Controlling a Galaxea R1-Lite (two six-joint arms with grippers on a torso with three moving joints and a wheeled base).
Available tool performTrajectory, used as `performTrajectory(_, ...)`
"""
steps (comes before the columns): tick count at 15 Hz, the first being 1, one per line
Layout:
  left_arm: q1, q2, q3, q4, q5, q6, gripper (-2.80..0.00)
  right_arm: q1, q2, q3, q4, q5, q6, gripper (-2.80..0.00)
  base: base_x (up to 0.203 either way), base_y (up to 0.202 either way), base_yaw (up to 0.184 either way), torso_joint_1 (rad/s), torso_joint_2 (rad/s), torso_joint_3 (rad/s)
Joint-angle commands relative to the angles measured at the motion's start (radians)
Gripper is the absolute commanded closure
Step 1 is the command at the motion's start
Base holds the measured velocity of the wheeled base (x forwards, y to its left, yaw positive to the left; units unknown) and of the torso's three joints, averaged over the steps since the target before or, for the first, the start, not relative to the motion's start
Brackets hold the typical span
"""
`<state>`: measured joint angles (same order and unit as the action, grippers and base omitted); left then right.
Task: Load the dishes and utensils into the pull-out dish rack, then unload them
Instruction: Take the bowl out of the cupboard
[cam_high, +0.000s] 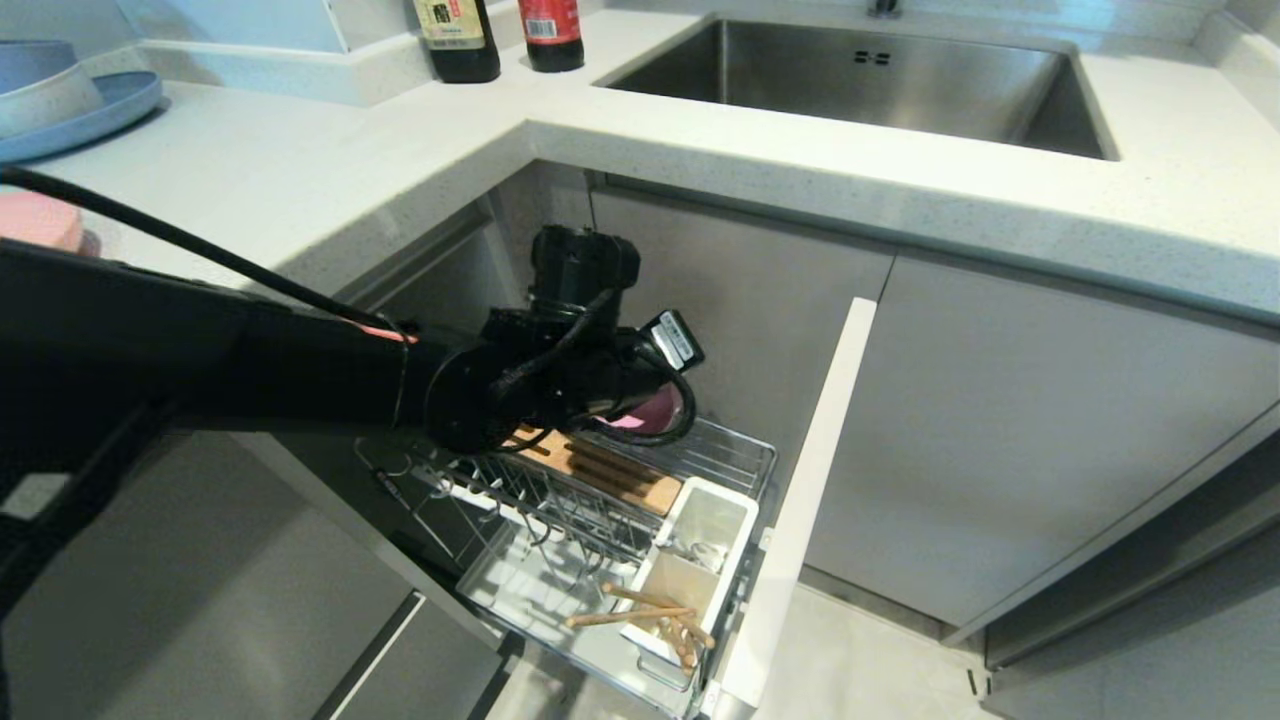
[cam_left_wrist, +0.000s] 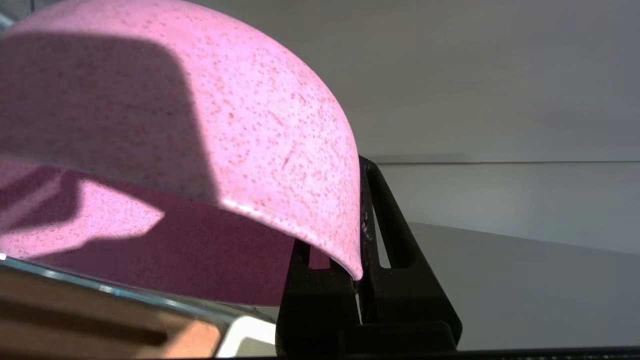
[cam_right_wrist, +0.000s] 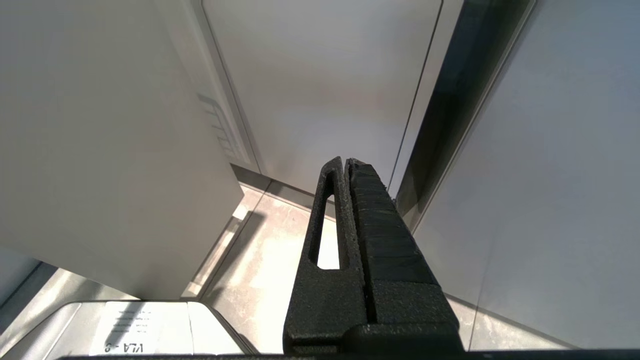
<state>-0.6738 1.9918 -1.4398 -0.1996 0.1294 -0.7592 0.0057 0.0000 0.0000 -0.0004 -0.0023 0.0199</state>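
Clamped on the rim of the small round pink bowl (cam_left_wrist: 210, 125), the left gripper (cam_left_wrist: 361, 240) has one black finger inside the speckled matte wall and one outside, the two pressed tight against the thin edge. From the head camera the left arm reaches in from the left across the open cabinet, and its wrist hides most of the bowl (cam_high: 655, 412) — only a sliver of pink shows beneath the cables, above the far end of the chrome wire pull-out dish rack (cam_high: 740, 455). The bowl sits tilted in the grip, its hollow facing down toward the slotted wooden strip (cam_high: 610, 468), which the wrist camera shows just below it; whether the bowl touches the strip or the wire cannot be told.

Nearer the front of the rack, several light wooden chopsticks (cam_high: 650, 612) lie crossed over the edge of the white rectangular utensil cup (cam_high: 705, 540), their ends resting in its near compartment. Upright wire prongs (cam_high: 545, 510) stand empty over the white drip tray (cam_high: 520, 590).

On the pale stone countertop (cam_high: 350, 160) at far left, a pink round dish (cam_high: 38, 220) shows at the frame edge, below a blue plate with stacked bowls (cam_high: 60, 100).

The right gripper (cam_right_wrist: 346, 165) hangs idle beside the grey cabinet fronts — its fingers pressed together on nothing.
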Motion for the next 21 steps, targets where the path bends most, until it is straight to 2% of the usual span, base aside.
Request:
performTrajectory(1, -0.003, -0.109, 0.018, 0.001, 0.001, -0.005, 0.00, 0.000, 0.000, 0.002, -0.001, -0.001, 0.000, 0.00, 0.000, 0.000, 0.000, 0.000, 0.00, 0.000)
performTrajectory(5, -0.035, -0.315, 0.071, 0.014, 0.002, 0.006, 0.00, 0.000, 0.000, 0.002, -0.001, -0.001, 0.000, 0.00, 0.000, 0.000, 0.000, 0.000, 0.00, 0.000)
performTrajectory(6, -0.048, -0.387, 0.073, 0.042, 0.002, 0.045, 0.00, 0.000, 0.000, 0.002, 0.000, 0.000, 0.000, 0.00, 0.000, 0.000, 0.000, 0.000, 0.00, 0.000)
performTrajectory(7, -0.068, -0.453, 0.065, 0.072, 0.001, 0.108, 0.00, 0.000, 0.000, 0.002, 0.000, 0.000, 0.000, 0.00, 0.000, 0.000, 0.000, 0.000, 0.00, 0.000)
performTrajectory(9, -0.106, -0.555, 0.018, 0.117, 0.010, 0.314, 0.00, 0.000, 0.000, 0.002, 0.000, 0.000, 0.000, 0.00, 0.000, 0.000, 0.000, 0.000, 0.00, 0.000)
performTrajectory(11, -0.113, -0.622, -0.027, 0.135, 0.052, 0.519, 0.00, 0.000, 0.000, 0.002, -0.001, 0.000, 0.000, 0.00, 0.000, 0.000, 0.000, 0.000, 0.00, 0.000)
performTrajectory(12, -0.100, -0.655, -0.056, 0.161, 0.082, 0.585, 0.00, 0.000, 0.000, 0.002, -0.001, 0.000, 0.000, 0.00, 0.000, 0.000, 0.000, 0.000, 0.00, 0.000)
performTrajectory(14, 0.001, -0.719, -0.074, 0.221, 0.094, 0.678, 0.00, 0.000, 0.000, 0.002, -0.001, 0.000, 0.000, 0.00, 0.000, 0.000, 0.000, 0.000, 0.00, 0.000)
performTrajectory(16, 0.161, -0.776, -0.072, 0.268, 0.069, 0.750, 0.00, 0.001, 0.000, 0.002, -0.001, -0.001, 0.000, 0.00, 0.000, 0.000, 0.000, 0.000, 0.00, 0.000)
performTrajectory(18, 0.382, -0.843, -0.072, 0.339, -0.001, 0.795, 0.00, 0.000, 0.000, 0.002, -0.001, 0.000, 0.000, 0.00, 0.000, 0.000, 0.000, 0.000, 0.00, 0.000)
performTrajectory(21, 0.773, -0.932, -0.074, 0.439, -0.130, 0.826, 0.00, 0.000, 0.000, 0.001, -0.001, -0.001, 0.000, 0.00, 0.000, 0.000, 0.000, 0.000, 0.00, 0.000)
